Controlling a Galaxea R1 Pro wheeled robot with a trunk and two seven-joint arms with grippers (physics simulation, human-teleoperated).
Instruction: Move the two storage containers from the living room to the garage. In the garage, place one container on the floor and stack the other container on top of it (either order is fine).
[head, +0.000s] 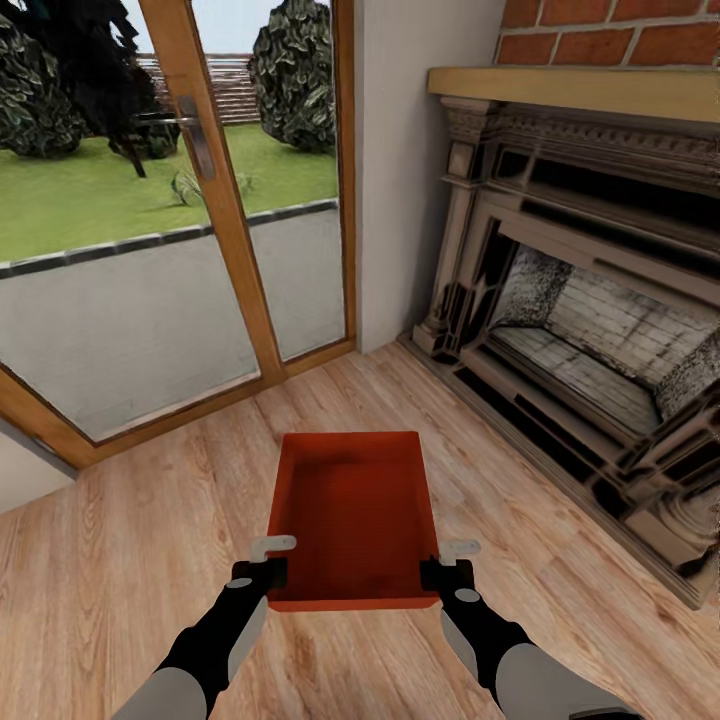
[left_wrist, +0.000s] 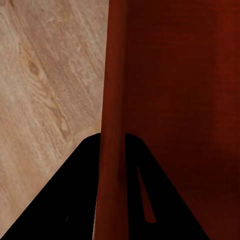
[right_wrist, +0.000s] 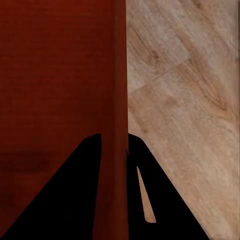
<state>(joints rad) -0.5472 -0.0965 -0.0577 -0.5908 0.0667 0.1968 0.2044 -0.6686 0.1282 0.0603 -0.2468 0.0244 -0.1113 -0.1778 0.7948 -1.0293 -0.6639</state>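
Observation:
One orange-red open-topped storage container (head: 352, 515) is held level above the light wood plank floor of the living room, in front of me. My left gripper (head: 262, 573) is shut on its left wall near the close corner. My right gripper (head: 446, 575) is shut on its right wall at the matching spot. In the left wrist view the container wall (left_wrist: 112, 115) runs between the two dark fingers (left_wrist: 75, 200). The right wrist view has the other wall (right_wrist: 117, 100) clamped between its fingers (right_wrist: 70, 200). The bin is empty inside.
A glass patio door with an orange wooden frame (head: 225, 200) stands ahead on the left, with lawn beyond. A white wall section (head: 410, 170) separates it from the dark carved fireplace (head: 590, 330) with red brick above, on the right. Wood floor (head: 150, 550) lies all around.

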